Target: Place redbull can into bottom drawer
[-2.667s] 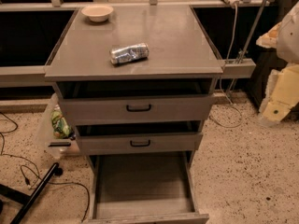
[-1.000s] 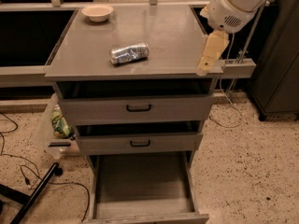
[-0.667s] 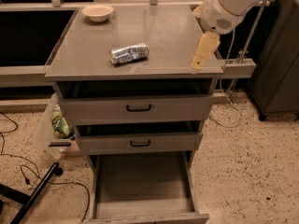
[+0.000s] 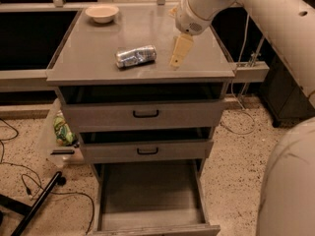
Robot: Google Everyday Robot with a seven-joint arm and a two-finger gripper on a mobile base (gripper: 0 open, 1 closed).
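The redbull can (image 4: 136, 56) lies on its side on the grey cabinet top (image 4: 98, 48), near the middle. My gripper (image 4: 177, 60) hangs from the white arm (image 4: 256, 9) just right of the can, low over the top and apart from the can. It holds nothing that I can see. The bottom drawer (image 4: 147, 193) is pulled out at the foot of the cabinet, and its plain grey interior holds nothing.
A cream bowl (image 4: 102, 13) stands at the back left of the top. Two shallower drawers with black handles (image 4: 145, 114) (image 4: 147, 151) sit slightly open above the bottom drawer. A green packet (image 4: 63, 130), cables and a black pole (image 4: 39, 200) lie at the left. My white body (image 4: 290, 181) fills the lower right.
The arm has swung in from the right and the gripper has moved left over the cabinet top, closer to the can. The can has not moved.
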